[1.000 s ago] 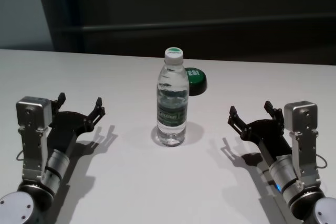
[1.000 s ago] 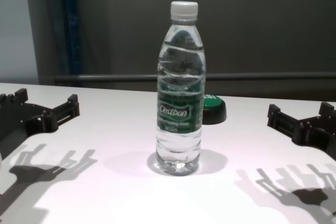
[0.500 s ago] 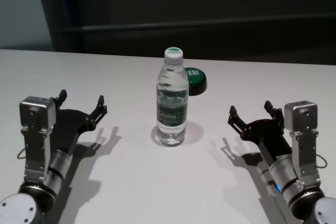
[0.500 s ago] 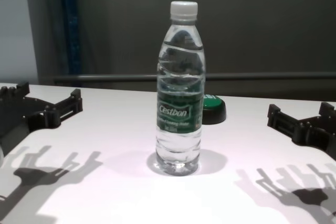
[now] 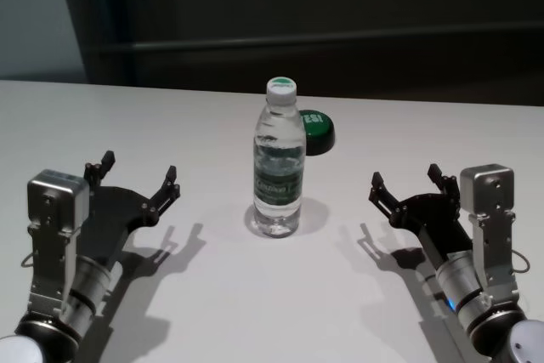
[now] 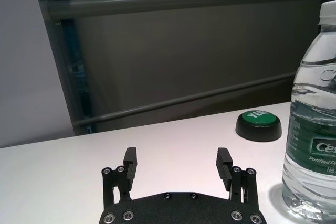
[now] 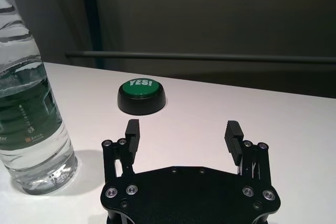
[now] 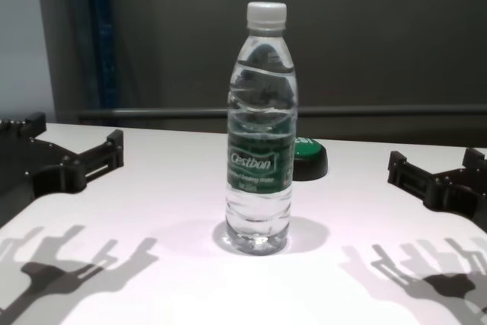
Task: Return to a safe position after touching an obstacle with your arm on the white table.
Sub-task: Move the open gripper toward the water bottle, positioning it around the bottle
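A tall clear plastic water bottle (image 5: 278, 161) with a white cap is standing upright mid-way across the broad white table (image 5: 255, 295), a low green-topped black button (image 5: 316, 131) just behind it toward the far edge. Both the left gripper (image 5: 136, 178) and right gripper (image 5: 406, 183) are hovering wide open near the near corners, well apart from the bottle.

This looks like a robot test room, a kind of lab. A big, plain, smooth white tabletop (image 5: 170, 295) fills the space, with hardly anything on it. Behind it stands a dark grey wall with a long grey bar (image 8: 396, 110) running across it, and a pale wall panel (image 6: 26, 56) sits off to one side. A round black button with a green "YES!" top (image 7: 141, 96) rests on the tabletop, the sort used in tests. Bright light throws sharp shadows on the white surface. Nothing here looks like a home.
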